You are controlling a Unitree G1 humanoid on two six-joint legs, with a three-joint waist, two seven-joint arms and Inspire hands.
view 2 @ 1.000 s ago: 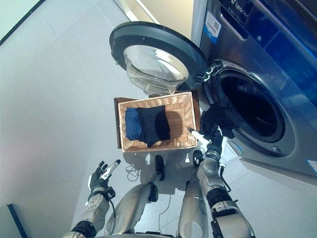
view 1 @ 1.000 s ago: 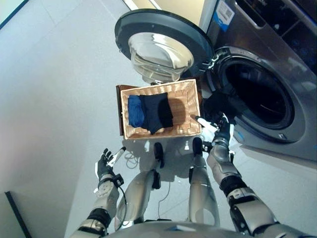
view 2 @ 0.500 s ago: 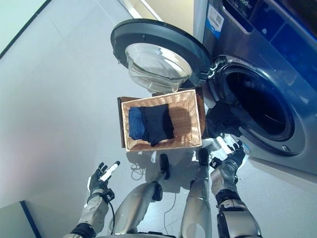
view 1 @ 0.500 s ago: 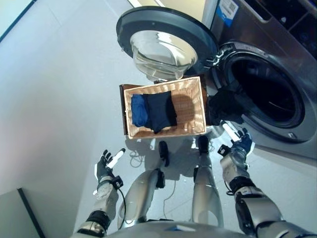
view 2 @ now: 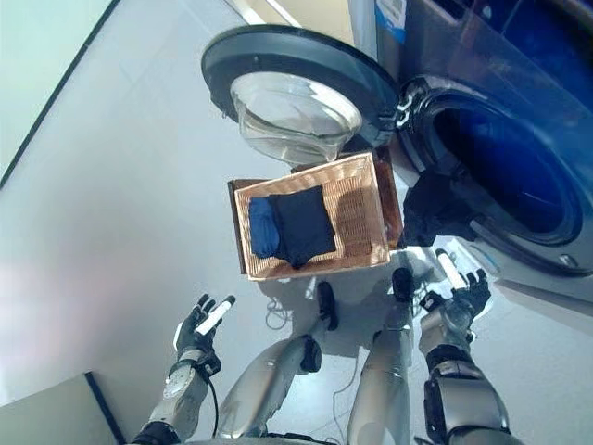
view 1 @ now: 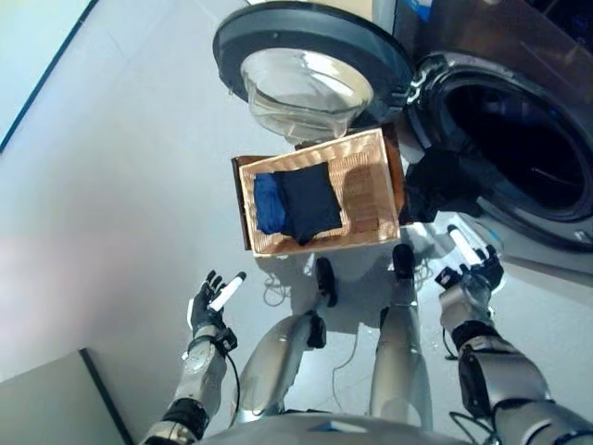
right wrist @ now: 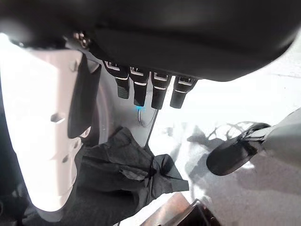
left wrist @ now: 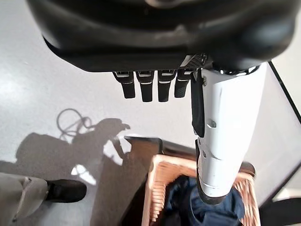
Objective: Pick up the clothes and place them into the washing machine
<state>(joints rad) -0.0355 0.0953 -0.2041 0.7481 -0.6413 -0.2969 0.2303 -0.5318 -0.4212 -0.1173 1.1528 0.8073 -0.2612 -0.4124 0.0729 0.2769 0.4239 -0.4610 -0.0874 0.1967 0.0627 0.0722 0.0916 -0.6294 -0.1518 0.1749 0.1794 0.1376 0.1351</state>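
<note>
A folded dark navy garment (view 1: 310,199) is lying in the rectangular woven wicker basket (view 1: 371,190), and a brighter blue garment (view 1: 268,204) is lying just beside it, touching it, on the side of the basket toward the robot's left. The part of the basket toward the washing machine is showing its bare woven bottom. A crumpled black piece of clothing (view 1: 445,183) is hanging over the lower rim of the drum opening (view 1: 519,139) of the dark grey front-loading washing machine (view 2: 519,56), between the basket and the dark drum; in the right wrist view the same black cloth (right wrist: 123,169) is draping down in loose folds. The round machine door with its clear glass bowl (view 1: 306,79) is standing wide open, just beyond the far side of the basket. The basket is resting on a brown stand on a smooth pale grey floor (view 1: 120,185), close against the front of the machine. The left hand (view 1: 208,301) is hovering low over the floor, well apart from the basket, with its fingers spread and relaxed and holding nothing. The right hand (view 1: 471,278) is hovering near the black cloth without touching it, and its fingers are also straight and apart.
</note>
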